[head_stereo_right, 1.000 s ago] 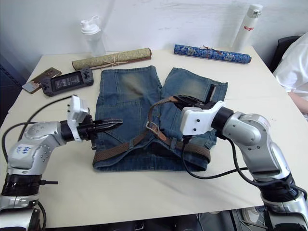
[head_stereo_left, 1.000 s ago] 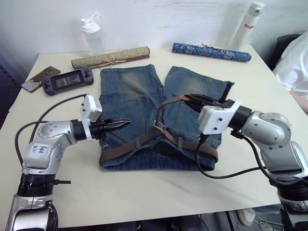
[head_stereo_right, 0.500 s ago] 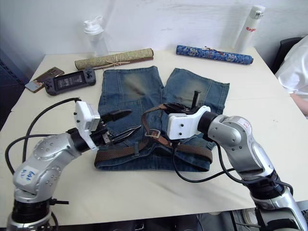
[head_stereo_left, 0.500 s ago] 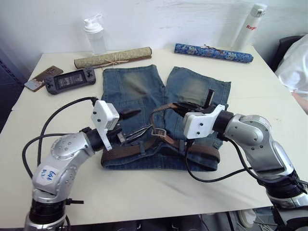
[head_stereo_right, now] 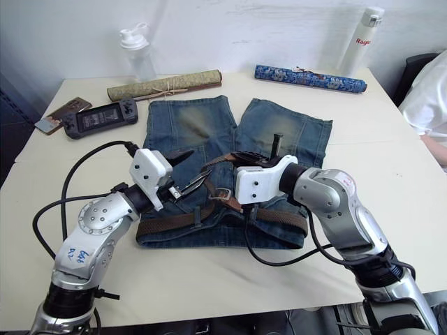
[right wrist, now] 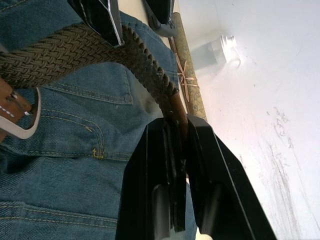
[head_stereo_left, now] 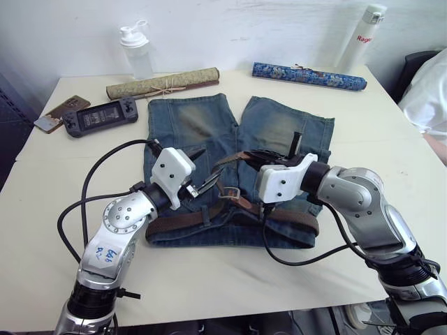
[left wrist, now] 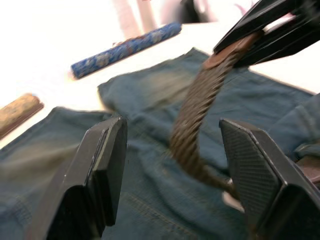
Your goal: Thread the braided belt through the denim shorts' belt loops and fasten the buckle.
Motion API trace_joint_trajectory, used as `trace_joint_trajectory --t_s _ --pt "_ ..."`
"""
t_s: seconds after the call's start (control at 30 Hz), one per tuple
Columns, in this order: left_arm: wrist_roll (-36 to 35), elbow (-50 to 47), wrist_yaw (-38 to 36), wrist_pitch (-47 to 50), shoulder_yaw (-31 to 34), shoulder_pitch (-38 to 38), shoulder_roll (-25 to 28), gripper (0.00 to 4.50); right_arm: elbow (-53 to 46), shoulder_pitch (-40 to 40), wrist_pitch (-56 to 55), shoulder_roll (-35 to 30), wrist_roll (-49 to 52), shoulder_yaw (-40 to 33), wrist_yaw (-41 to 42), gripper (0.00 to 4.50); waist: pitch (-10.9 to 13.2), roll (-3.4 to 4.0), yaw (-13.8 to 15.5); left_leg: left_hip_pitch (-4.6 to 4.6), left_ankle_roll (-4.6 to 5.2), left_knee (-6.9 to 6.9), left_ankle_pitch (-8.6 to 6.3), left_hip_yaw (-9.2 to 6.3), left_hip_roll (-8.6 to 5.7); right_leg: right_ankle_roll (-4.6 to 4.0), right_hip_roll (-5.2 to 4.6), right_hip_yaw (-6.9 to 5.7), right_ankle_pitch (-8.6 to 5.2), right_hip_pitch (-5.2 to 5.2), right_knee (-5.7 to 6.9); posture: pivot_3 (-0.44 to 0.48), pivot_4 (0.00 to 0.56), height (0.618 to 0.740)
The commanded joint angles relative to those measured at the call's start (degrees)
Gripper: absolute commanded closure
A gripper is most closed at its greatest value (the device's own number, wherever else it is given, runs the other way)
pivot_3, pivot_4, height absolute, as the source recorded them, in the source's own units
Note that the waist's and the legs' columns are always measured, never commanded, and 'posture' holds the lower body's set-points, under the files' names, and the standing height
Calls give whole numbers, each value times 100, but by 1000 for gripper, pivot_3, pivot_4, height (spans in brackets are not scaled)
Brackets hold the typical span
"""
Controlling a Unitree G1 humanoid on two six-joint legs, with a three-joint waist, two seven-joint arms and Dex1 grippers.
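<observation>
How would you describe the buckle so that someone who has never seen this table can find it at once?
Find the denim shorts spread flat in the middle of the table. A braided belt runs along their waistband, and near its middle lies the buckle, a small square silver frame, the only bright metal piece on the blue cloth.

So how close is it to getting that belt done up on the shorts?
Well along, not finished. The dark-brown braided belt already runs along the waistband of the faded blue denim shorts, apparently under a denim belt loop. The right hand pinches the belt's tan leather tip, lifted above the shorts, while the open left hand reaches around the raised strap. The square silver buckle is not fastened yet.
</observation>
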Motion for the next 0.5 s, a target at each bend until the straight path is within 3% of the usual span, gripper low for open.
trace_joint_trajectory --t_s 0.03,0.13,0.17,0.27,0.5 --pt "70 -9 28 -164 -48 -96 -119 2074 -237 -88 -27 64 -2 -13 5 4500 0 0 0 0 0 0 0 0 0 0 0 -1 0 0 0 0 150 717" --pt "13 -7 -28 -187 -46 -127 -160 3107 -251 -75 -18 83 -21 -22 1 4500 0 0 0 0 0 0 0 0 0 0 -1 0 0 0 1 0 150 717" --pt "21 -18 -49 -197 -58 -125 -157 3634 -256 -69 -14 88 -24 -26 -2 4500 0 0 0 0 0 0 0 0 0 0 -1 0 0 0 1 0 150 717" --pt "-59 -87 -69 -169 -22 -83 -211 4490 -256 -48 -7 97 -38 -38 -21 4500 0 0 0 0 0 0 0 0 0 0 -1 0 0 0 1 0 150 717" --pt "-96 -85 -167 -157 11 -54 -178 4490 -291 -6 407 276 97 -118 -39 4500 0 0 -2 0 0 0 0 0 0 0 -1 0 0 0 0 0 150 717"
